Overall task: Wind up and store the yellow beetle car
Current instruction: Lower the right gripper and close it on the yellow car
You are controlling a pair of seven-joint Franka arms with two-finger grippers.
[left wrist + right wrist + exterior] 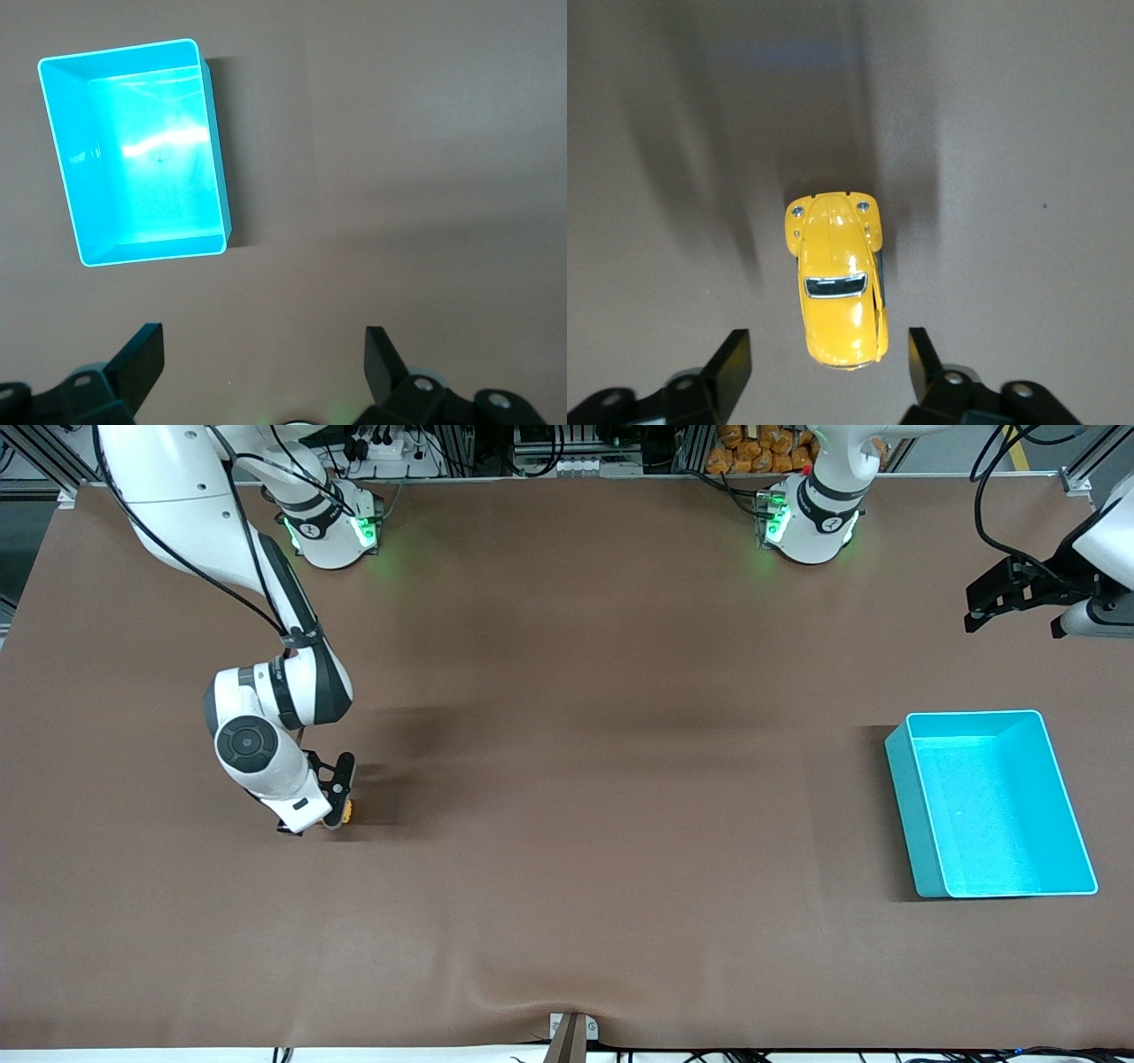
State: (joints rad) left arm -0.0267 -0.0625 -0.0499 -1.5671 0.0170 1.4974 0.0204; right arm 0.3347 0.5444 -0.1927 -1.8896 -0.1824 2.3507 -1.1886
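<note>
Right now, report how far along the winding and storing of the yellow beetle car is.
Nothing looks finished yet. The yellow beetle car sits on the table, ungrasped. In hand: the right hand is low over it, fingers open on either side, about to grip. Left: grasping, winding, and storing it in the turquoise bin, which holds nothing. The left hand waits open, raised near the bin.

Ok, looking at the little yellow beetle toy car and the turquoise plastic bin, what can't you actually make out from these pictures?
- Front view: the glossy yellow beetle toy car is mostly hidden by the right gripper; only a sliver shows.
- Right wrist view: the car's wheels and any winding part sit under its body, unseen.
- Front view: the left gripper sits near the frame edge; its arm is cut off.
- Left wrist view: the turquoise plastic bin shows, the car does not.
</note>
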